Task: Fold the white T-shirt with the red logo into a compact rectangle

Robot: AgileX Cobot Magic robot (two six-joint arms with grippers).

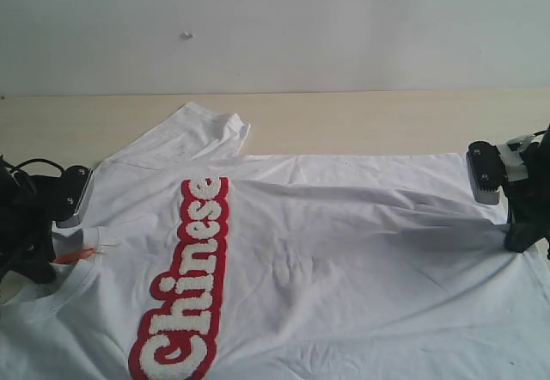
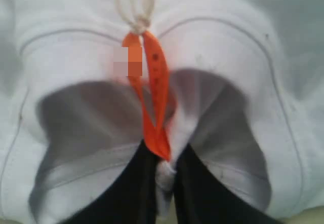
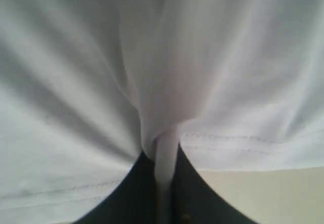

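The white T-shirt [image 1: 344, 251] lies spread across the table, stretched between both grippers, its neck at the left and its hem at the right. The red logo [image 1: 191, 277] with white letters runs along the chest, left of centre. My left gripper [image 1: 76, 241] is shut on the collar by the orange neck tag [image 2: 154, 97], pinching a bunch of white cloth [image 2: 164, 176] between its dark fingers. My right gripper [image 1: 509, 225] is shut on the hem [image 3: 167, 158], with a fold of fabric squeezed between its jaws. One sleeve [image 1: 202, 131] lies loose at the far side.
The light wooden table [image 1: 361, 122] runs behind the shirt up to a pale wall [image 1: 275, 27]. Both black arms sit at the table's left and right edges. Bare tabletop [image 3: 263, 193] shows beside the hem in the right wrist view.
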